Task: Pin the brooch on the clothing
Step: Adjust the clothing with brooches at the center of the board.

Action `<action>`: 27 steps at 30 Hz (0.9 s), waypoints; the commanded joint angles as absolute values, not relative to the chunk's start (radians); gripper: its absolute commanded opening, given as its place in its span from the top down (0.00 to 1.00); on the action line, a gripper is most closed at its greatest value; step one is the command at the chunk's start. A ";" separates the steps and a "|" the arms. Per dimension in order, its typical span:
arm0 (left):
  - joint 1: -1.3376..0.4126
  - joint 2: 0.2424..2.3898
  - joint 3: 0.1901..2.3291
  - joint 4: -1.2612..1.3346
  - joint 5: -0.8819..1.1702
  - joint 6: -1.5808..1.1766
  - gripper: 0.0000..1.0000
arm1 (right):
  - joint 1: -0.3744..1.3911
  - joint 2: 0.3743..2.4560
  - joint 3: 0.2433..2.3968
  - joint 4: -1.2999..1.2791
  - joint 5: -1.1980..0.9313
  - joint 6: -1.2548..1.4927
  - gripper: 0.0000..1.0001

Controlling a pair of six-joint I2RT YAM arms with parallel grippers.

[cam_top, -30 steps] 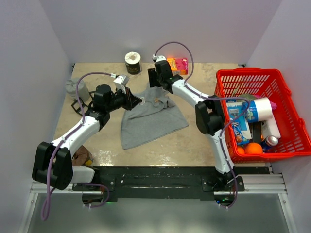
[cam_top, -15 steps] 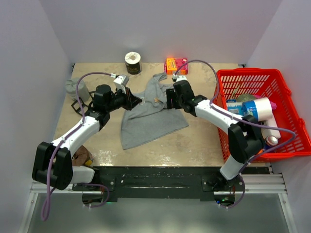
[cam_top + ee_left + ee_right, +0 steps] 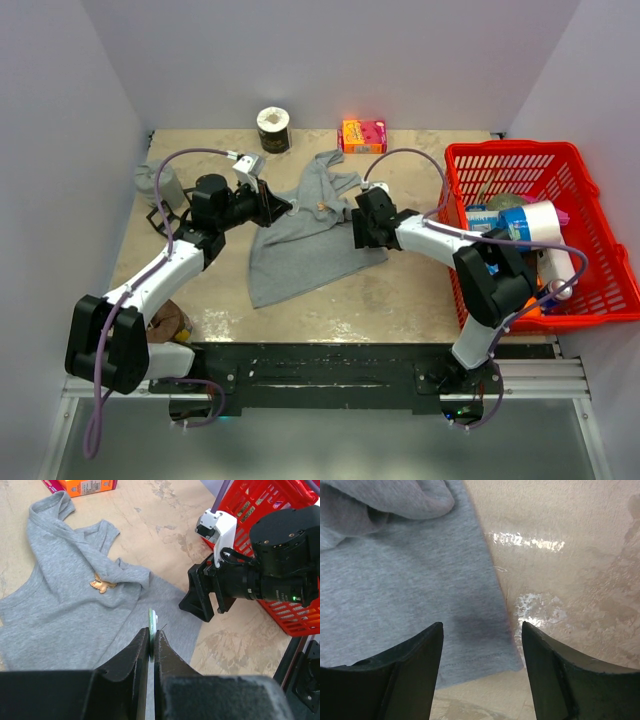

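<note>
One left gripper (image 3: 151, 631) clamping one thin pale piece (image 3: 151, 617), one grey tank top (image 3: 300, 250) lying mid-table, one orange brooch (image 3: 102, 585) resting on its chest, one right gripper (image 3: 481, 627) hovering wide open over its hem corner, one red basket (image 3: 510, 148) standing rightmost.

Top external: high, behind the bases, looks down on the whole worktop (image 3: 350, 300). Left wrist: low, looks past the left end effector (image 3: 151, 630) across the garment (image 3: 55, 625) toward the right arm (image 3: 270, 575). Right wrist: very close, downward, garment hem. All three share the garment.
</note>
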State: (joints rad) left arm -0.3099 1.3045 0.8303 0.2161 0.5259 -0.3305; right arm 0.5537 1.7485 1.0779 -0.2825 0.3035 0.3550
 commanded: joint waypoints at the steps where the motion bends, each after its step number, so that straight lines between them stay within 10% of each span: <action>1: -0.310 1.272 0.864 0.253 0.546 -0.337 1.00 | 0.548 1.784 1.048 -0.252 0.337 0.390 0.35; 8: -0.310 1.267 0.864 0.258 0.552 -0.342 1.00 | 0.548 1.784 0.991 -0.242 0.338 0.417 0.43; 14: -0.310 1.256 0.862 0.261 0.554 -0.345 1.00 | 0.548 1.729 0.931 -0.270 0.298 0.449 1.00; 27: -0.319 1.259 0.847 0.284 0.561 -0.362 1.00 | 0.707 1.361 0.838 -0.555 0.080 0.618 1.00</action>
State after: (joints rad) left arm -0.3111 1.2770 0.8303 0.2310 0.5476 -0.3531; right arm 0.6712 1.4609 0.8574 -0.4423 0.1879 0.5320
